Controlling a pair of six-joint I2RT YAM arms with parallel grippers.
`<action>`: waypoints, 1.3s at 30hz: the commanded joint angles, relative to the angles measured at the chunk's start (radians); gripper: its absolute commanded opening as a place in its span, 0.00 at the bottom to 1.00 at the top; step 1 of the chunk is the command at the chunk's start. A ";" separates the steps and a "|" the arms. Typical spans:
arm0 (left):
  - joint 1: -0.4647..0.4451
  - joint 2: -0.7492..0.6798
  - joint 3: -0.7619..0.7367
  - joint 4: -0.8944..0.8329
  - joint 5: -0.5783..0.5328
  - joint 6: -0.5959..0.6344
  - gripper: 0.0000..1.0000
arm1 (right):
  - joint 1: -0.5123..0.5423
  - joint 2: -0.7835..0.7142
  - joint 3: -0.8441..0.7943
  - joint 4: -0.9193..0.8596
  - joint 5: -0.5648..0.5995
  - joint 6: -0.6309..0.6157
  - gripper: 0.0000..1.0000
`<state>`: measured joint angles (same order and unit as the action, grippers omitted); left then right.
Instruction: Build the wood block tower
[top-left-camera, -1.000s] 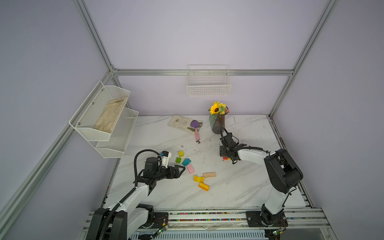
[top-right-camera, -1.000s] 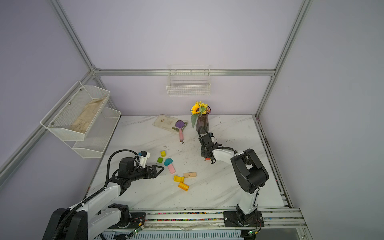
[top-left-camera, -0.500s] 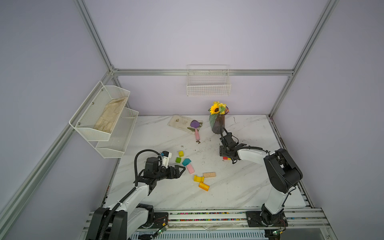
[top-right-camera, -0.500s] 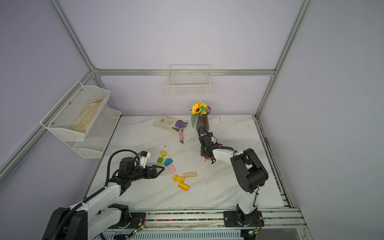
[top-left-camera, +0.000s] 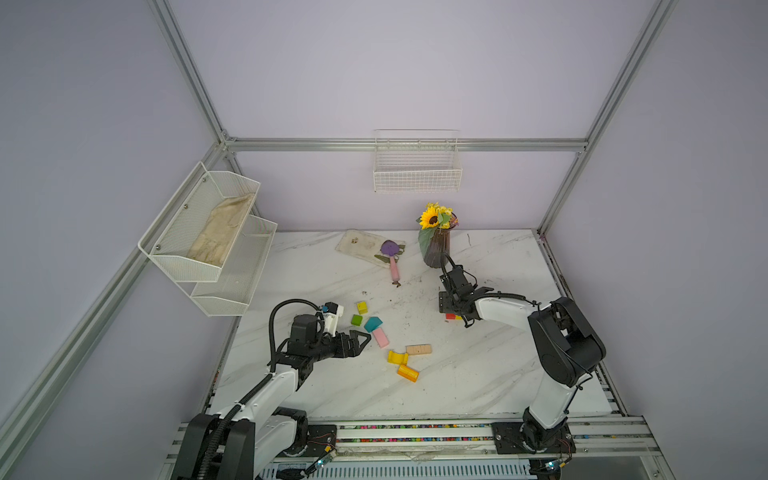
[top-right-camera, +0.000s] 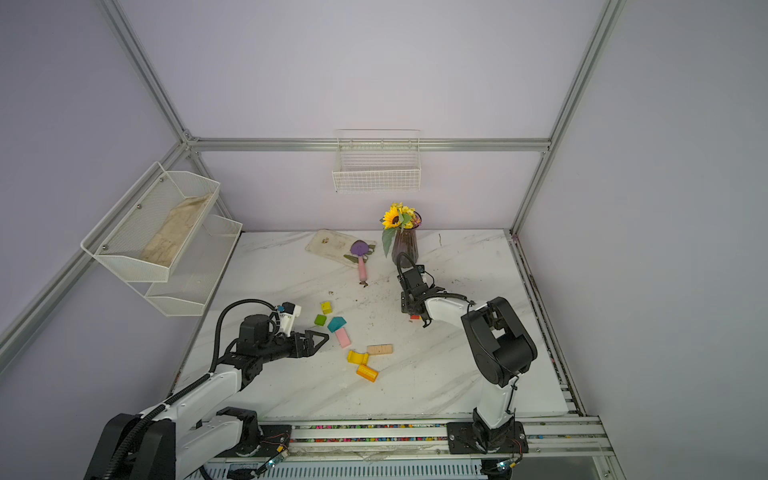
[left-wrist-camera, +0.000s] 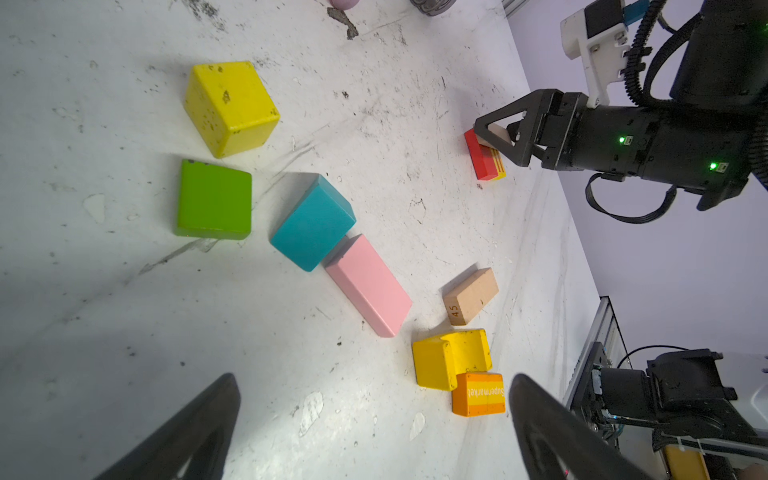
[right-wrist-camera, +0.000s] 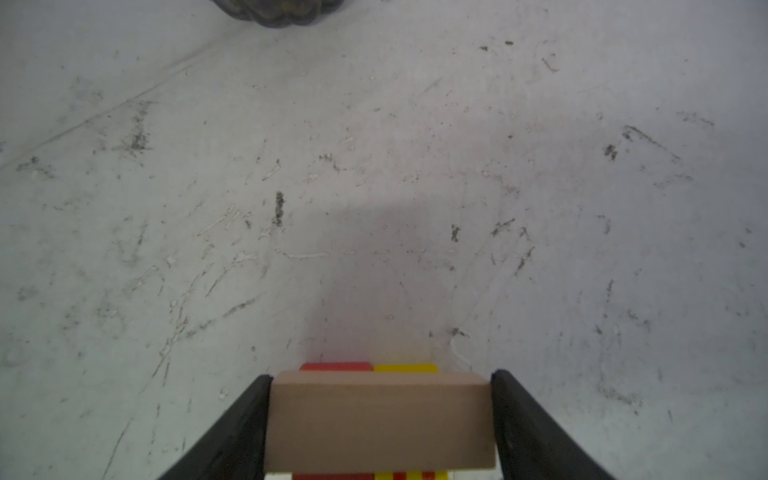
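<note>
Nothing has visibly shifted over the last second; both arms hold their places. Right gripper (right-wrist-camera: 381, 386) clasps a tan bar (right-wrist-camera: 380, 424) by its ends atop the tower (top-left-camera: 451, 316) — so far a red block (right-wrist-camera: 334, 366) beside a striped yellow block (right-wrist-camera: 405, 368) — at 6 o'clock from the vase (top-left-camera: 434, 253). Left gripper (left-wrist-camera: 374, 386) gapes empty, at 9 o'clock of the pink block (top-left-camera: 380, 338).

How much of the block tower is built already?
Only the bottom: a red block and a striped yellow block sit side by side. The right jaws hold a tan bar across them. Seven more blocks, like the teal block and pink block, lie loose by the open left jaws.
</note>
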<state>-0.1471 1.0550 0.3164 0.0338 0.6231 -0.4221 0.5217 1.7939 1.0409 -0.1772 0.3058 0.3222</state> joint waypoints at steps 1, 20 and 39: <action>-0.008 0.000 0.097 0.013 0.004 0.030 1.00 | -0.005 -0.028 -0.013 -0.028 -0.026 -0.016 0.52; -0.009 0.022 0.104 0.015 0.004 0.032 1.00 | -0.004 -0.042 -0.040 -0.025 -0.027 -0.016 0.67; -0.014 0.030 0.108 0.015 0.003 0.034 1.00 | -0.004 -0.075 -0.061 -0.044 0.000 0.017 0.97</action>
<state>-0.1539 1.0840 0.3237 0.0341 0.6228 -0.4076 0.5217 1.7622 1.0000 -0.1940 0.2928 0.3222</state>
